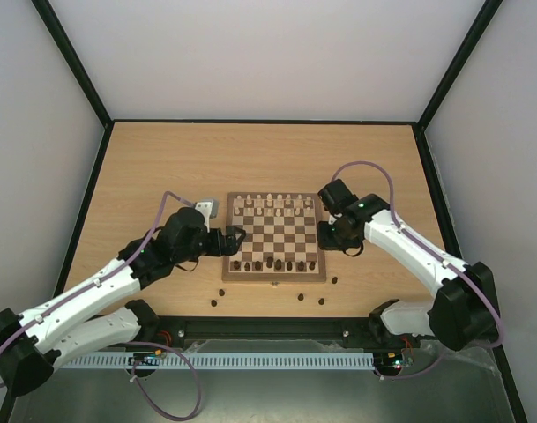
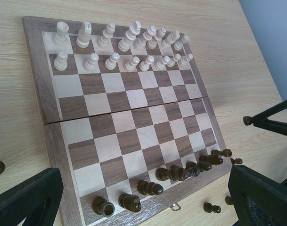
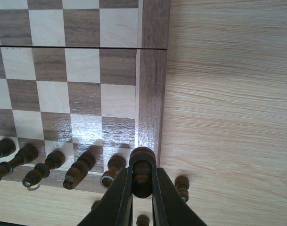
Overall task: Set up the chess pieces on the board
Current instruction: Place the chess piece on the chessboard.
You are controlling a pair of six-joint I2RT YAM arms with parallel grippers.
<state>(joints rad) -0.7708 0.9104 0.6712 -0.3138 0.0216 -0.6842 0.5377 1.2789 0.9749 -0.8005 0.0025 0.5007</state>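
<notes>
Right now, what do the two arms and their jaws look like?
The left arm and right arm match: white link shells, bulky black joints, a lilac cable looping off each. The jaws are matte black, tapering to narrow tips.

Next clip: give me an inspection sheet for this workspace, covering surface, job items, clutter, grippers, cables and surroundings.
Surface: pale wood-grain table; no spills seen.
Job's things: board lies open and flat mid-table. The pale pieces fill its two far rows, and the dark pieces stand in the near row only. The loose dark pieces sit on the table past the near rim and beside the board.
Clutter: nothing seen.
Grippers: left gripper is open at the board's left rim and holds nothing. The right gripper has its fingers shut on one dark piece at the right rim.
Cables: a purple cable loops along each arm, off the board.
Surroundings: plain walls, black frame posts.
</notes>
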